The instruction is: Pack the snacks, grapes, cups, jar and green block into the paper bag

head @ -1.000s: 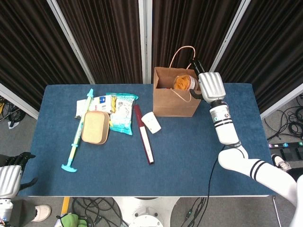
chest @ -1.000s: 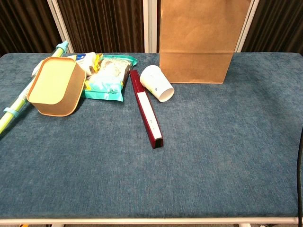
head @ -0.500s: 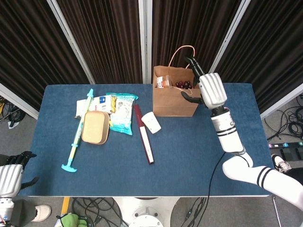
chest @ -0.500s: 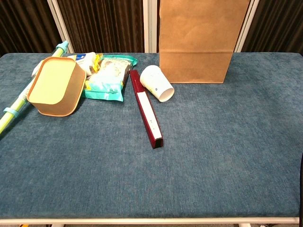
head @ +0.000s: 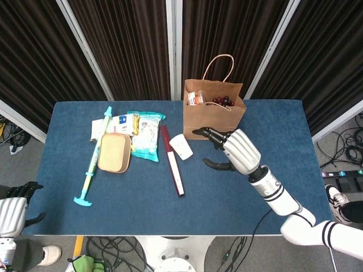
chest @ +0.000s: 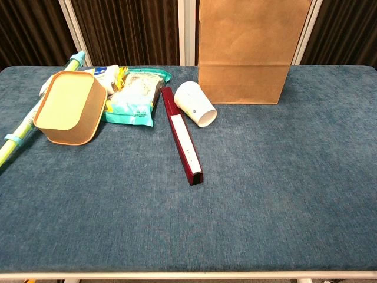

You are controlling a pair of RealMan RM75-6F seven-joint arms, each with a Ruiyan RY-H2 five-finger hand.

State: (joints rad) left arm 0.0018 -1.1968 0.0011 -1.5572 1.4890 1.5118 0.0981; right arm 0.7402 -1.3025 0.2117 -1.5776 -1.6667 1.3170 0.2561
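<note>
The brown paper bag [head: 198,119] [chest: 247,53] stands upright at the table's far middle; dark grapes [head: 222,101] and a red-and-white pack [head: 195,100] show in its mouth. My right hand [head: 231,152] hovers in front of the bag with fingers spread, holding nothing, just right of a white cup [head: 181,146] [chest: 196,104] lying on its side. A tan cup [head: 114,152] [chest: 66,107] lies at the left beside teal snack packets [head: 145,135] [chest: 134,94]. My left hand [head: 14,209] hangs off the table's near left corner, empty. The chest view shows neither hand.
A long maroon box [head: 172,161] [chest: 182,137] lies between the white cup and the packets. A teal-and-yellow stick [head: 93,158] [chest: 17,135] lies along the left side. A small white packet [head: 120,121] [chest: 107,75] sits behind the tan cup.
My right hand has left the bag's mouth and come forward to hover in front of the bag. The orange item seen under it earlier is gone from view.
</note>
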